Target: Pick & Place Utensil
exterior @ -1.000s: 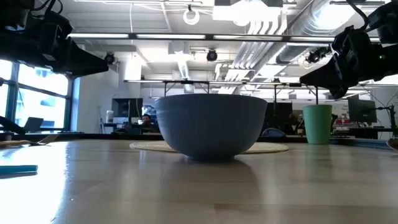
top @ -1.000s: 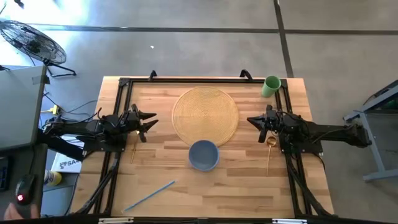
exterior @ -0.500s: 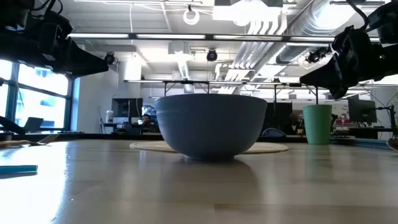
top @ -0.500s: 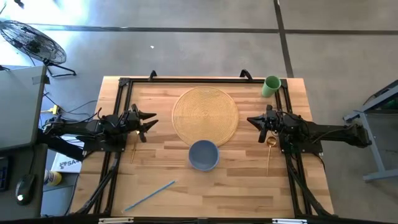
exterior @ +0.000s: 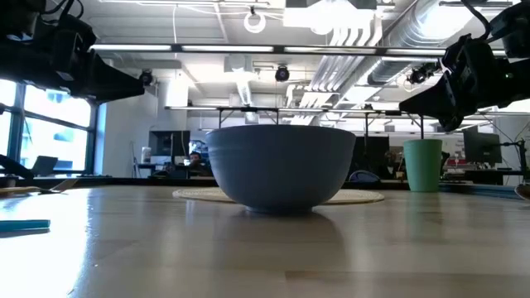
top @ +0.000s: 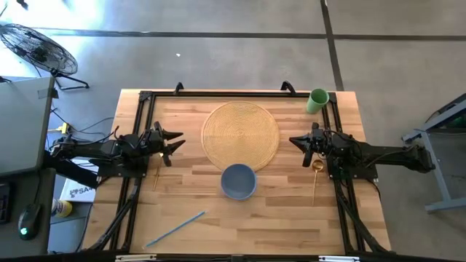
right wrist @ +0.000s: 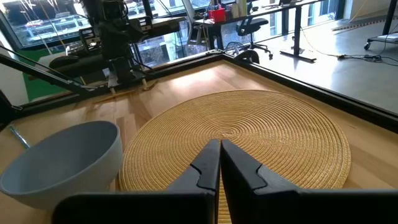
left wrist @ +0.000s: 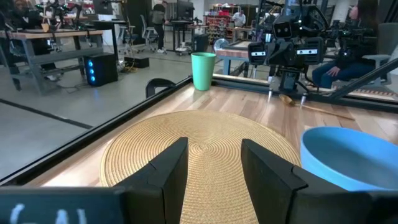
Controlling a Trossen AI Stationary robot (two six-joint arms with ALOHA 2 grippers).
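A gold spoon (top: pixel 314 180) lies flat on the wood near the table's right edge, just beside my right arm. A second thin gold utensil (top: pixel 155 177) lies near the left arm, and a long light-blue utensil (top: pixel 175 229) lies slantwise near the table's near edge. My left gripper (top: pixel 177 140) hovers open at the left rim of the round woven mat (top: pixel 240 135). My right gripper (top: pixel 294 142) hovers shut at the mat's right rim. Both point at the mat and hold nothing.
A blue bowl (top: pixel 238 181) stands on the wood just near of the mat; it fills the middle of the low view (exterior: pixel 281 178). A green cup (top: pixel 317 100) stands at the far right corner. A black frame (top: pixel 145 96) borders the table.
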